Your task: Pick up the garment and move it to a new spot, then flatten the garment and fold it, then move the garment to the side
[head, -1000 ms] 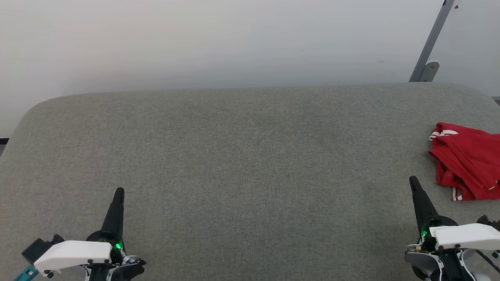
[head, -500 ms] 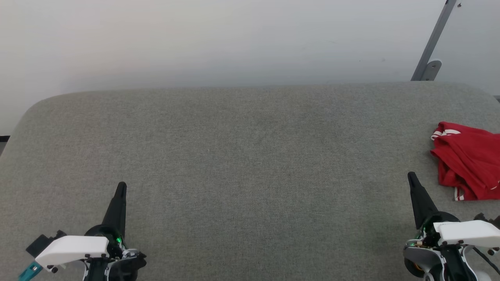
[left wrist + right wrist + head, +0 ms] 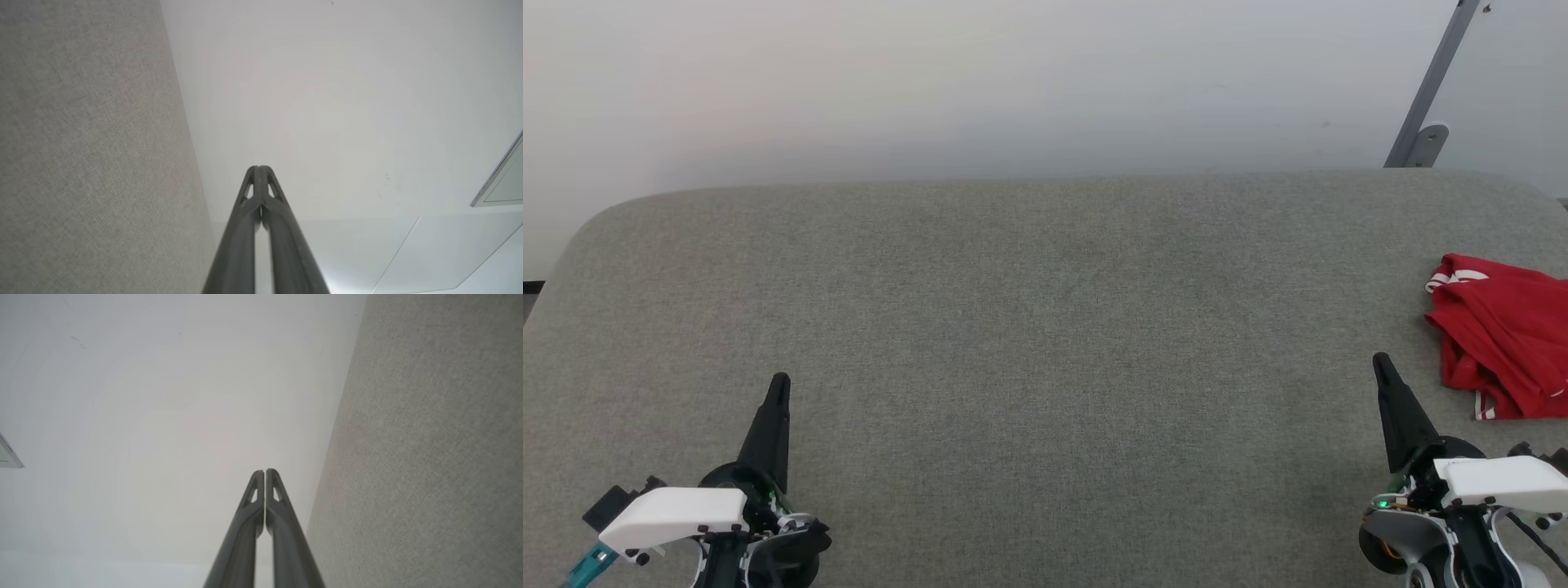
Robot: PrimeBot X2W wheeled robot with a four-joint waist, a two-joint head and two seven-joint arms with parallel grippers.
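Count on inspection:

- Garments: one red T-shirt (image 3: pixel 1499 335), with two striped white sleeve ends (image 3: pixel 1444 282) visible.
- Grippers: two, the left gripper (image 3: pixel 778 384) and the right gripper (image 3: pixel 1380 363), each with two dark fingers (image 3: pixel 241 253).
- Work surfaces: one grey fabric-covered tabletop (image 3: pixel 1045 327).
- Fixtures: one slanted metal strut (image 3: pixel 1432 82) on one bracket (image 3: pixel 1425 143).

Left gripper (image 3: pixel 259 169) rises from bottom centre. Its two dark fingers (image 3: pixel 239 245) are pressed together at the tips, nothing between them. A grey woven fabric surface (image 3: pixel 81 163) runs down the left side. Beyond it is a pale wall (image 3: pixel 327 102). A grey-framed panel (image 3: pixel 496 176) sits at the right edge, with thin seam lines (image 3: pixel 402 245) below it.
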